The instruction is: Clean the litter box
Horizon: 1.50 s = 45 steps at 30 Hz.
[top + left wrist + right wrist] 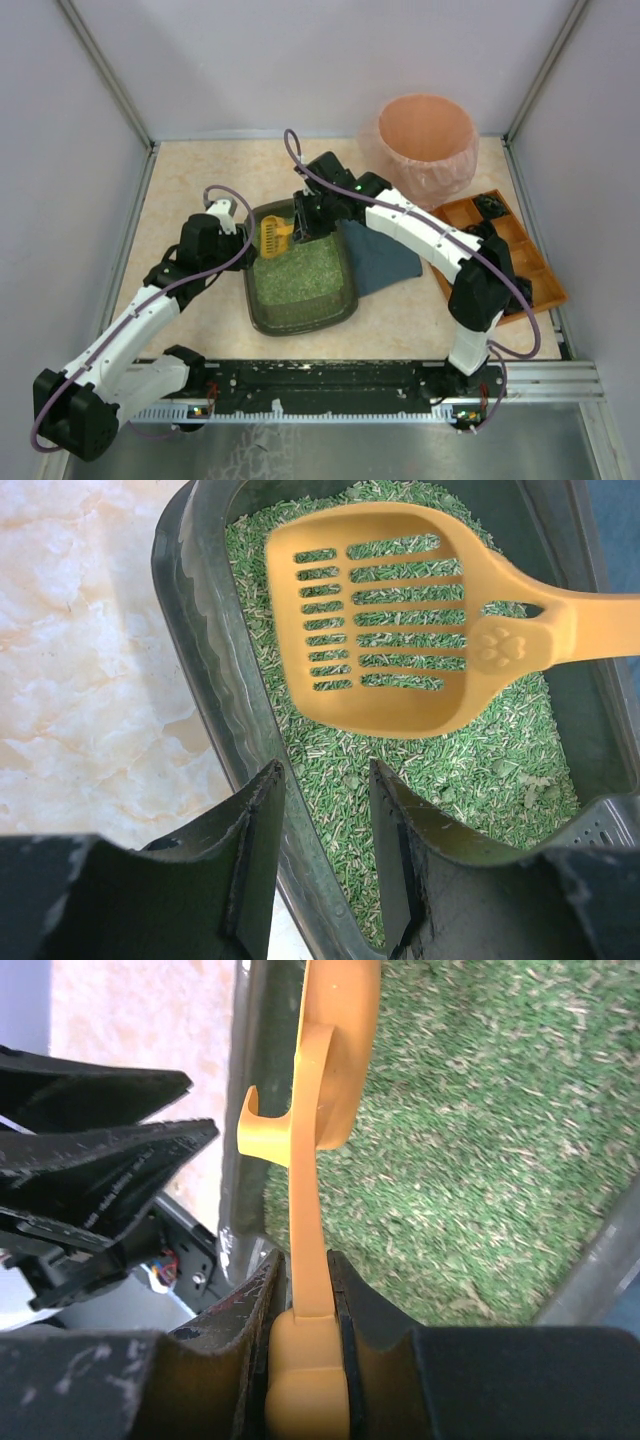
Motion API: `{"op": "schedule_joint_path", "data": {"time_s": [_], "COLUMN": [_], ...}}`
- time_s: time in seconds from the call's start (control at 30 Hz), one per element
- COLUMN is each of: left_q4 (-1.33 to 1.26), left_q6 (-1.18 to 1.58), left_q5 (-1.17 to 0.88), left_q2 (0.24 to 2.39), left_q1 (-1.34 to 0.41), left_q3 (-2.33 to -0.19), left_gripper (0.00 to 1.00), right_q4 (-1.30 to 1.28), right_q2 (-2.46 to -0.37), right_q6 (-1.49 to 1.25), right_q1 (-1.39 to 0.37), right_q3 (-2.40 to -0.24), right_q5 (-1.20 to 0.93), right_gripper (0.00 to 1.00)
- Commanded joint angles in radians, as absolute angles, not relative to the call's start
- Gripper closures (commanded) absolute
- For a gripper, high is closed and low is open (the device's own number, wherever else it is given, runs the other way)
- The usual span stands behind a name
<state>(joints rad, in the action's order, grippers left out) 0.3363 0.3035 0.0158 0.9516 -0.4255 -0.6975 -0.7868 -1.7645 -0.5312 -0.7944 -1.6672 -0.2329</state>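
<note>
Plain pale grey walls (300, 60) stand around a creamy, marble-patterned desk (400, 330). A metal rail (550, 378) runs along its near edge.

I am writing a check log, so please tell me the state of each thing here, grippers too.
litter box: holds green litter, not gripped.
scoop: held by its handle over the litter, empty.
left gripper: part open by litter box rim.
right gripper: shut on scoop handle.
bin: upright, open.
cloth: flat beside the box.
tray: dark item in far compartment.
</note>
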Motion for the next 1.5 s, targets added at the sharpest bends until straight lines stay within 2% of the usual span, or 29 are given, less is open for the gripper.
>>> {"op": "schedule_joint_path", "data": {"time_s": [0.0,0.13,0.33,0.73,1.0,1.17,1.47], "left_q4": [0.322,0.322,0.324,0.321,0.322,0.321,0.315], "left_q6": [0.311,0.310,0.312,0.313,0.313,0.313,0.311], "left_q5": [0.020,0.017,0.019,0.017,0.017,0.017,0.020], "left_q2": [0.944,0.944,0.941,0.942,0.944,0.944,0.927], "left_q1": [-0.426,-0.426,-0.427,-0.426,-0.426,-0.426,-0.426], "left_q3": [-0.701,-0.700,-0.700,-0.701,-0.701,-0.701,-0.699], "left_gripper": [0.54,0.55,0.54,0.54,0.54,0.54,0.55], "right_q4": [-0.643,-0.626,-0.691,-1.066,-1.157,-1.154,-1.028], "right_q2": [-1.804,-1.874,-1.971,-2.064,-2.048,-1.979,-1.798], "right_q6": [-0.574,-0.587,-0.598,-0.641,-0.648,-0.605,-0.382], "right_q1": [-0.783,-0.777,-0.772,-0.769,-0.747,-0.738,-0.738], "right_q3": [-1.704,-1.750,-1.829,-2.016,-2.003,-1.968,-1.868], "right_q5": [-0.328,-0.368,-0.298,0.162,0.245,0.207,-0.086], "right_gripper": [1.00,1.00,1.00,1.00,1.00,1.00,1.00]}}
